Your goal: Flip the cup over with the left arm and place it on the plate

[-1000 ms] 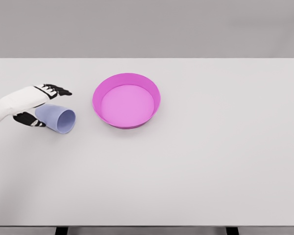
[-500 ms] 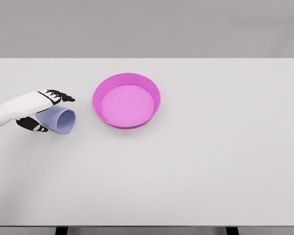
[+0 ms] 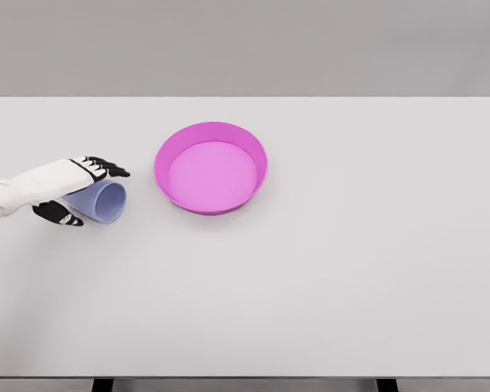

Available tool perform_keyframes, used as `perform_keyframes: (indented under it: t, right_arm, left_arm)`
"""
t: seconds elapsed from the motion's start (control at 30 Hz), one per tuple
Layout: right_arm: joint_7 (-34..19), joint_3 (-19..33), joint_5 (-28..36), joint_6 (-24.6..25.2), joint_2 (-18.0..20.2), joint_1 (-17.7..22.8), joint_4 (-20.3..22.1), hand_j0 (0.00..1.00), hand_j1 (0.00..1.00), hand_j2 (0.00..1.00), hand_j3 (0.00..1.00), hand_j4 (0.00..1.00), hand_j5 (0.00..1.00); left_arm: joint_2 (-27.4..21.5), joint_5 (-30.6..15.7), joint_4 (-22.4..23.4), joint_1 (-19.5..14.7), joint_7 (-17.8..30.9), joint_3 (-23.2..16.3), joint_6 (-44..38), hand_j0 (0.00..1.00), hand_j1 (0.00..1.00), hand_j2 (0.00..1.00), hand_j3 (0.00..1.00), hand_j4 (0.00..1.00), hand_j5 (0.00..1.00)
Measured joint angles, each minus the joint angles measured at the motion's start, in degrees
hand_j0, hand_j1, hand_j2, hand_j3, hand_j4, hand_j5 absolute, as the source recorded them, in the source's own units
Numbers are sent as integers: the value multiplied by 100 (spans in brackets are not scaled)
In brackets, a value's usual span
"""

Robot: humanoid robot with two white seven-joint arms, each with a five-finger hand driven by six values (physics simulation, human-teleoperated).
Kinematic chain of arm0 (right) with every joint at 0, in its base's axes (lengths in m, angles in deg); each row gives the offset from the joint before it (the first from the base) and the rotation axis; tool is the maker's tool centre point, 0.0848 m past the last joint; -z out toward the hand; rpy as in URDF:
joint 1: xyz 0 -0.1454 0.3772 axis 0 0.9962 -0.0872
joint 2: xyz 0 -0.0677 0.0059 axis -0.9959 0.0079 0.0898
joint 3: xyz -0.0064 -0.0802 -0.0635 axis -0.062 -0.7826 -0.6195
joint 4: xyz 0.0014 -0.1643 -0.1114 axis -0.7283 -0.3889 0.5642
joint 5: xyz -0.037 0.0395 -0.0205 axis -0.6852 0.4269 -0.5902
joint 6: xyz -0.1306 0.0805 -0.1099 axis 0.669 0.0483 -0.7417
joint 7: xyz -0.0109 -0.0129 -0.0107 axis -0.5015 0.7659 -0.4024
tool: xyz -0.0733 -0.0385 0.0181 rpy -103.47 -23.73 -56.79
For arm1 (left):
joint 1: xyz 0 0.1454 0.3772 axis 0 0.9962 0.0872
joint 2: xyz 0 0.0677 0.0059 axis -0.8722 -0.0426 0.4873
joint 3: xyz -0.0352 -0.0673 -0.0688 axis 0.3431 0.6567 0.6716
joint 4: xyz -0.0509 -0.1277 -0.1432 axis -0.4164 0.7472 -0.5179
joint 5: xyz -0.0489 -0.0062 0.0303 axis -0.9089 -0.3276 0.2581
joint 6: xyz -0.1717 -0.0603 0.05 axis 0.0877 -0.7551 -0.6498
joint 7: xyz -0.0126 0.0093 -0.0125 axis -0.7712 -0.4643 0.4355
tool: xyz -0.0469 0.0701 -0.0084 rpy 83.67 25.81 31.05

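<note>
A pale blue cup (image 3: pixel 108 204) lies on its side on the white table (image 3: pixel 327 269), its mouth facing the front right. My left hand (image 3: pixel 96 194) comes in from the left edge and straddles the cup's closed end. Its black-tipped fingers (image 3: pixel 106 169) stretch over the top of the cup and the thumb (image 3: pixel 59 215) lies on the near side. The hand looks open and is not clamped on the cup. The round pink plate (image 3: pixel 211 131) with a raised rim sits to the right of the cup, a short gap between them.
The table runs wide to the right and front of the plate. Its front edge (image 3: pixel 245 377) is near the bottom of the view. The right arm does not show.
My left hand has sunk lower and slid slightly right over the cup, covering more of its body. Cup and plate have stayed in place.
</note>
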Motion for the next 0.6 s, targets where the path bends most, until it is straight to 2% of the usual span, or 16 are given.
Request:
perform_keyframes:
  t: [0.27, 0.6]
  right_arm:
    - [0, -2, 0, 0, 0, 0, 0, 100, 100, 100, 100, 100, 100]
    - [0, -4, 0, 0, 0, 0, 0, 100, 100, 100, 100, 100, 100]
  left_arm:
    - [0, 7, 2, 26, 7, -31, 0, 100, 100, 100, 100, 100, 100]
    - [21, 51, 116, -105, 11, -118, 0, 100, 100, 100, 100, 100, 100]
